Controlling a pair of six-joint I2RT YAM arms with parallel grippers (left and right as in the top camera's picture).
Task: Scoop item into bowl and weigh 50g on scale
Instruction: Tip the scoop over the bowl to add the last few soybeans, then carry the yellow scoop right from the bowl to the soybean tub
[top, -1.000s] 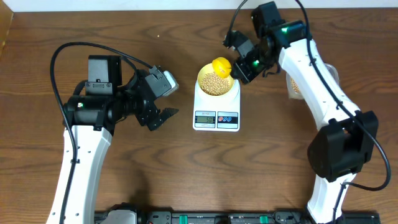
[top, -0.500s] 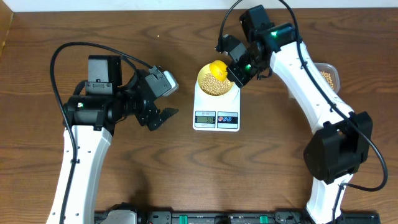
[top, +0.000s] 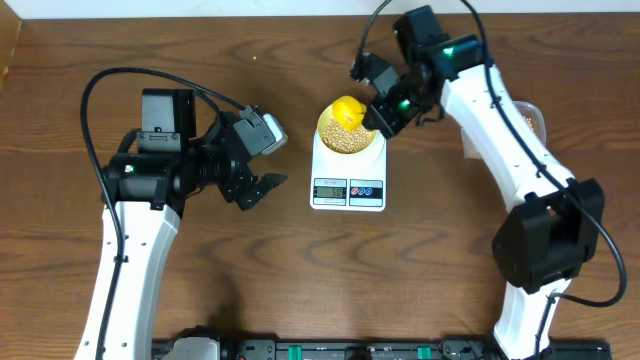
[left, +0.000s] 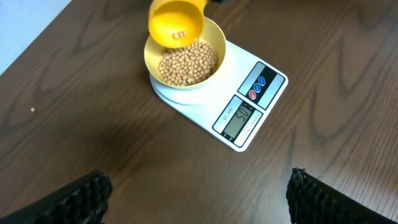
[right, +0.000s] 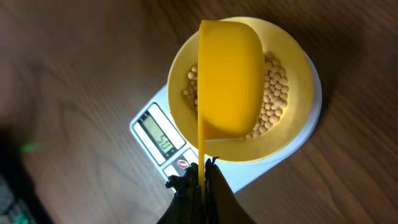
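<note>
The white scale (top: 348, 178) stands mid-table with the pale yellow bowl (top: 350, 146) on its platform, holding many tan beans (left: 186, 62). My right gripper (top: 385, 112) is shut on the thin handle of a bright yellow scoop (top: 348, 110), held tilted over the bowl's far rim; the right wrist view shows its underside (right: 230, 78) above the bowl (right: 292, 118). A few beans sit in the scoop (left: 177, 25). The scale's display (left: 239, 117) shows digits. My left gripper (top: 262, 187) is open and empty, left of the scale.
A clear tub with beans (top: 528, 118) sits at the right, partly hidden behind my right arm. One stray bean (left: 32, 110) lies on the wooden table left of the scale. Cables loop above both arms.
My right gripper moved slightly left with the scoop; the scoop stays over the bowl's far rim. The left arm has not moved.
</note>
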